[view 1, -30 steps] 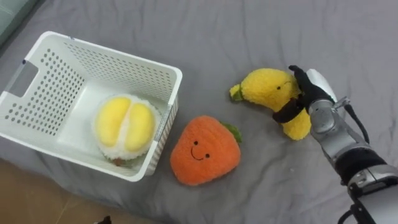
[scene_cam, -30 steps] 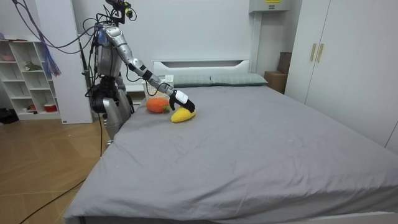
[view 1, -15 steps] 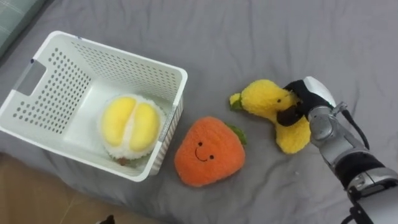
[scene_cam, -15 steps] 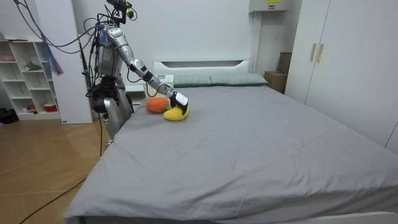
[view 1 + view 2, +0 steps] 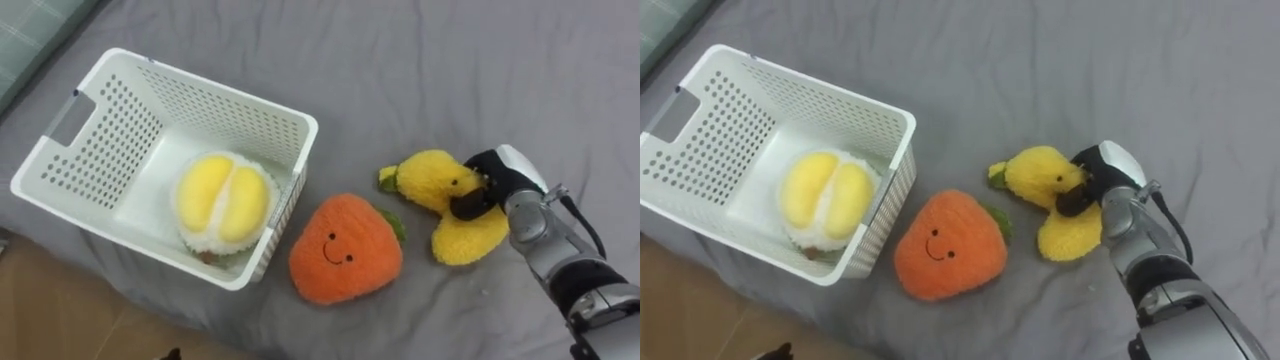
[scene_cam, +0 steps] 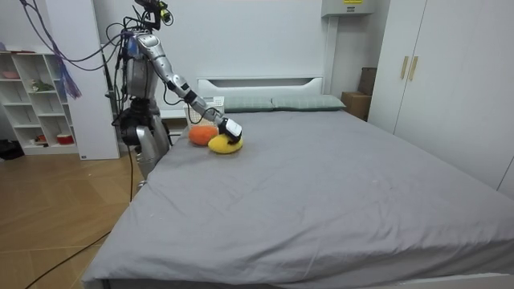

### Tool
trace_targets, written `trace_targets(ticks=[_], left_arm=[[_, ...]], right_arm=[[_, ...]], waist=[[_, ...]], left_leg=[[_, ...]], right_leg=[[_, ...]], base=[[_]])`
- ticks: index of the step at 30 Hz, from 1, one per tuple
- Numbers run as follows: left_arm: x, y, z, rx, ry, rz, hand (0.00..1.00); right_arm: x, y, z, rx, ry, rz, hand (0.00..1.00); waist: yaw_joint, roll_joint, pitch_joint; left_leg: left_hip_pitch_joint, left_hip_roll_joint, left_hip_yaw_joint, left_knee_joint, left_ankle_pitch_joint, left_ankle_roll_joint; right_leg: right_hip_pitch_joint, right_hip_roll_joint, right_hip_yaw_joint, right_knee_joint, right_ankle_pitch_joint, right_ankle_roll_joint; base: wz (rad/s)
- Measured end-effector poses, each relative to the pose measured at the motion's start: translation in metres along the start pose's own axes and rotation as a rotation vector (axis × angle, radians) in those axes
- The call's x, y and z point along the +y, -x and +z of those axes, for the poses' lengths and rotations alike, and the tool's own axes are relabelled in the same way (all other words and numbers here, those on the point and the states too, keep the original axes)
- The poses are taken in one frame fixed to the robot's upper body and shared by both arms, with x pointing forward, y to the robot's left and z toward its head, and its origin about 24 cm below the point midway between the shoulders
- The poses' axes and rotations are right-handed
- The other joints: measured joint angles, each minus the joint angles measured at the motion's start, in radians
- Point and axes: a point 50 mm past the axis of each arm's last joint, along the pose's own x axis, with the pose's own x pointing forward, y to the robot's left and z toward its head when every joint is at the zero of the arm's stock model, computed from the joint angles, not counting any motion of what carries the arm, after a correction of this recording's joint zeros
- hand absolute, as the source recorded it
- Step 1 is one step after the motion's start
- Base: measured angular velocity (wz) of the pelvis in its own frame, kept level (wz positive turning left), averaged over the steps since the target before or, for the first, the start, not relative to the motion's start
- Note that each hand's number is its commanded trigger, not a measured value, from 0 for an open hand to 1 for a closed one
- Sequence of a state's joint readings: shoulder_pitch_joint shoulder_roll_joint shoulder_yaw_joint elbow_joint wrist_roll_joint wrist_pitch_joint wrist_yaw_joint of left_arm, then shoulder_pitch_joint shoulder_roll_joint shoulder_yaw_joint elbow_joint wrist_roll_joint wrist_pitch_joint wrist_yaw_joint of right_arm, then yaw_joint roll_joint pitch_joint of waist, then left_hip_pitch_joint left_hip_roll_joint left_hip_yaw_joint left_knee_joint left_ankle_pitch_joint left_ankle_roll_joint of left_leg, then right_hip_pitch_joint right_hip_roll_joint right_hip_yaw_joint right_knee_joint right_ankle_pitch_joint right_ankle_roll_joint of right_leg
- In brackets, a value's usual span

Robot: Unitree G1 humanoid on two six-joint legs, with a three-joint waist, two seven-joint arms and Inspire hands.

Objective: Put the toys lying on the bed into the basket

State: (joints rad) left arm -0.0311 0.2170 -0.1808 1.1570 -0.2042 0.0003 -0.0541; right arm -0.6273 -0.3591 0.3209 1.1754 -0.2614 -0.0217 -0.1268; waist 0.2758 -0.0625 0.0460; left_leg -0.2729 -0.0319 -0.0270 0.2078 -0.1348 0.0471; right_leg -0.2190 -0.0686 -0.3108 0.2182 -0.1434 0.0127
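Grey sheet [image 5: 480,60] covered the bed [image 6: 321,185], whose near edge ran along the lower left of the eye views above a strip of wooden floor [image 5: 50,315]. Nearest the robot lay an orange plush toy [image 5: 345,262] with a stitched smile and a green tuft. It rested on the sheet just beside the near corner of a white perforated basket [image 5: 200,90]. Inside the basket sat a yellow-and-white plush toy [image 5: 222,200], against the wall closest to the orange one.

To the right and a little farther off, a yellow plush toy [image 5: 440,195] lay on the sheet, its green tip pointing toward the basket. It was close to the orange toy, though whether they touched could not be told. The right hand [image 5: 505,175] came in from the lower right, its dark fingers [image 5: 468,206] curled round the yellow toy's middle and clamped on it.

In the room view the robot stood at the side of the bed close to the headboard [image 6: 257,83], right arm stretched out over the mattress to the two toys. Pillows [image 6: 273,103] lay beyond, and a wardrobe [image 6: 434,72] stood at the room view's right.
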Motion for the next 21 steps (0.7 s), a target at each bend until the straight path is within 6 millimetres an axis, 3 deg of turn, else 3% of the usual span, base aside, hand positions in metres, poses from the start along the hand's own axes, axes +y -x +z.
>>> trace_targets(ticks=[4,7,9,10,12,15,21], left_arm=[[0.007,0.003,-0.013,0.027,0.036,0.022,0.0],[0.012,0.006,-0.024,0.052,0.06,0.042,0.0],[0.016,0.009,-0.031,0.067,0.069,0.057,0.0],[0.017,0.009,-0.034,0.07,0.066,0.062,0.0],[0.021,0.013,-0.045,0.096,0.066,0.085,0.0],[0.025,0.016,-0.052,0.113,0.077,0.097,0.0],[0.02,0.018,-0.061,0.154,0.032,0.089,0.0]], right_arm=[[-0.008,0.0,-0.001,0.004,-0.039,-0.03,1.0],[-0.028,-0.001,0.02,-0.085,-0.059,-0.098,1.0],[-0.046,0.007,0.044,-0.222,-0.045,-0.163,1.0],[-0.048,0.011,0.051,-0.264,-0.034,-0.178,1.0],[-0.052,0.025,0.077,-0.406,-0.042,-0.203,1.0],[-0.054,0.035,0.098,-0.504,-0.044,-0.206,1.0],[-0.056,0.065,0.144,-0.704,-0.031,-0.231,1.0]], waist=[[-0.031,-0.001,-0.0034],[-0.054,-0.001,-0.0085],[-0.071,0.0,-0.0219],[-0.076,-0.001,-0.0231],[-0.081,-0.006,-0.0356],[-0.077,-0.014,-0.0488],[-0.065,-0.015,-0.0505]], left_leg=[[0.023,-0.002,-0.004,0.007,0.0,0.0],[0.054,-0.001,-0.001,0.009,0.0,0.0],[0.082,-0.001,-0.001,0.005,0.0,0.0],[0.095,-0.001,-0.001,0.002,0.0,0.0],[0.159,0.0,0.002,-0.024,-0.002,-0.001],[0.213,-0.002,0.0,-0.039,-0.003,-0.003],[0.236,-0.007,-0.011,-0.026,-0.003,-0.004]], right_leg=[[0.032,-0.001,-0.018,0.0,0.0,0.0],[0.06,-0.001,-0.019,0.0,0.0,0.0],[0.089,-0.001,-0.017,-0.001,-0.001,0.001],[0.102,0.0,-0.016,-0.004,-0.001,0.002],[0.168,0.001,-0.015,-0.035,-0.003,0.004],[0.224,0.007,-0.008,-0.047,-0.01,0.003],[0.262,0.008,-0.017,-0.051,-0.013,0.002]], base=[[0.08],[-0.06],[0.0],[0.0],[-0.04],[0.0],[0.08]])
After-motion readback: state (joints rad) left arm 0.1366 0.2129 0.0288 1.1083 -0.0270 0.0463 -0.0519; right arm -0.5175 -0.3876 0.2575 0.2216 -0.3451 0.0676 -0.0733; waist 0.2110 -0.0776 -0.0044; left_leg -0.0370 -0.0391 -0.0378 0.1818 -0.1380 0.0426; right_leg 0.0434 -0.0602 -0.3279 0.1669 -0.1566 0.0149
